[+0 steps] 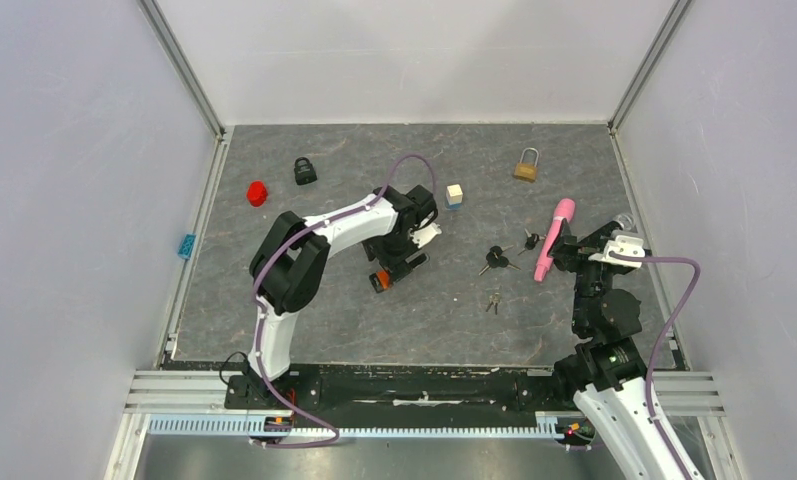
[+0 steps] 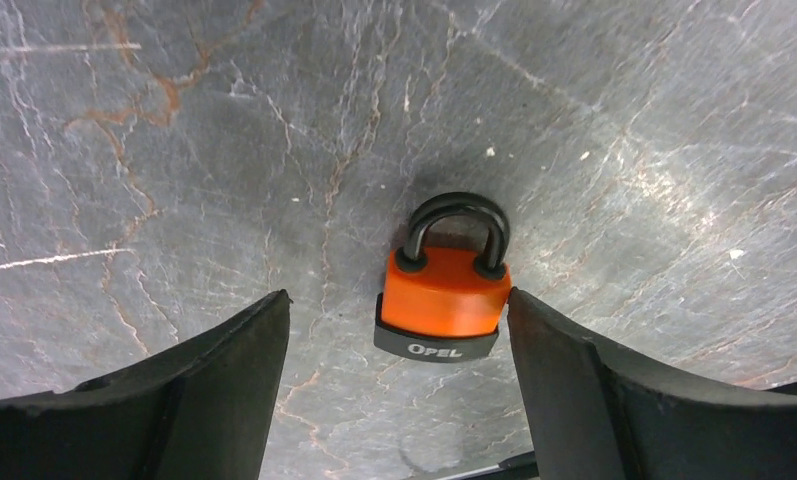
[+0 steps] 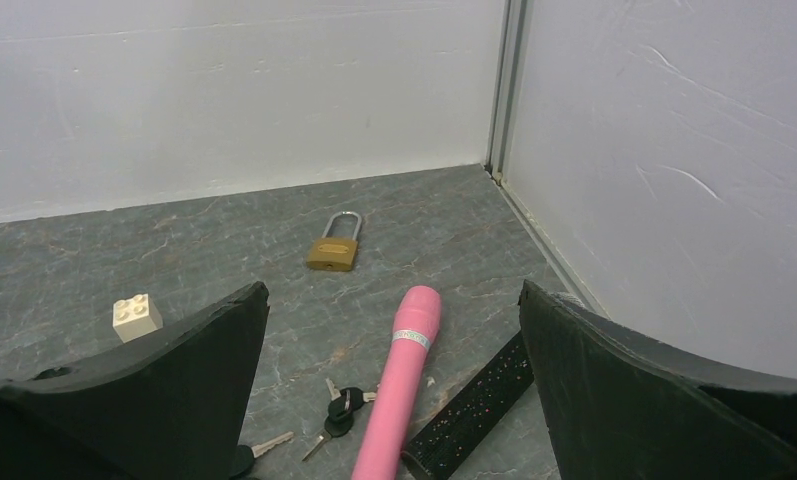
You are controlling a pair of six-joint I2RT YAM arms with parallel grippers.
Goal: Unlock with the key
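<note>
An orange padlock (image 2: 444, 300) with a black shackle and a grey "OPEL" base lies flat on the grey mat; it also shows in the top view (image 1: 379, 281). My left gripper (image 2: 398, 300) is open around it, the right finger touching the lock's side and the left finger well apart. In the top view my left gripper (image 1: 392, 268) is at mid table. My right gripper (image 3: 392, 290) is open and empty, held above a pink tube (image 3: 399, 385) and black-headed keys (image 3: 342, 405). Key bunches (image 1: 496, 260) lie left of my right gripper (image 1: 557, 243).
A brass padlock (image 1: 525, 166) lies at the back right, a black padlock (image 1: 304, 171) and a red object (image 1: 257, 193) at the back left, a beige brick (image 1: 455, 195) mid back. A black glittery strip (image 3: 474, 400) lies beside the pink tube. White walls enclose the mat.
</note>
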